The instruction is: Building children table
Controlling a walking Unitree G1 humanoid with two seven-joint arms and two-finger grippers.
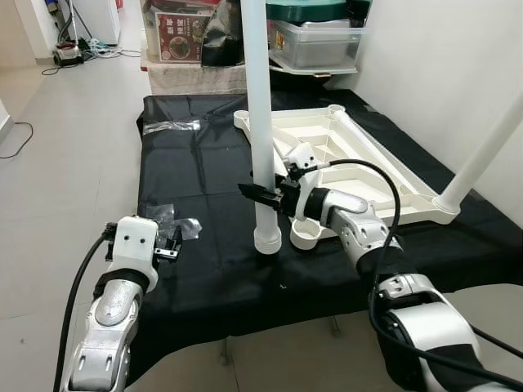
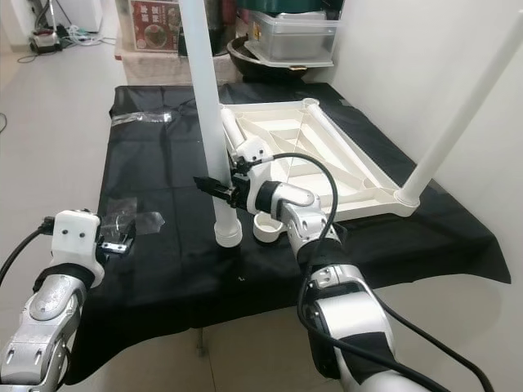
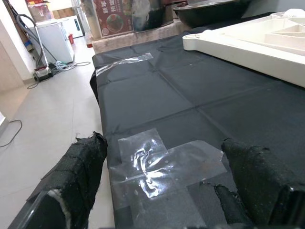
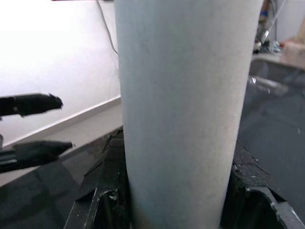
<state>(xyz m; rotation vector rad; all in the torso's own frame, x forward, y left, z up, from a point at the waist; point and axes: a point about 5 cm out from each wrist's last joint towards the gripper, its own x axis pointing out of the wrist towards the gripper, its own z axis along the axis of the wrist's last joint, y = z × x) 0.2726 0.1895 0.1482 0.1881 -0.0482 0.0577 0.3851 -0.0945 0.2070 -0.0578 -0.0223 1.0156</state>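
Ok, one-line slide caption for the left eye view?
Right gripper holds a white table leg upright on the black cloth.

Both arms are jointed silver shells with black bands at the joints. Thick black cables loop along each. White blocky wrist housings carry the left gripper and right gripper, with black, fabric-wrapped fingers.

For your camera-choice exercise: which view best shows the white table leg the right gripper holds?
The left eye view: the table leg stands upright on the black cloth, right gripper clamping it. The right eye view matches; the right wrist view gives a close-up.
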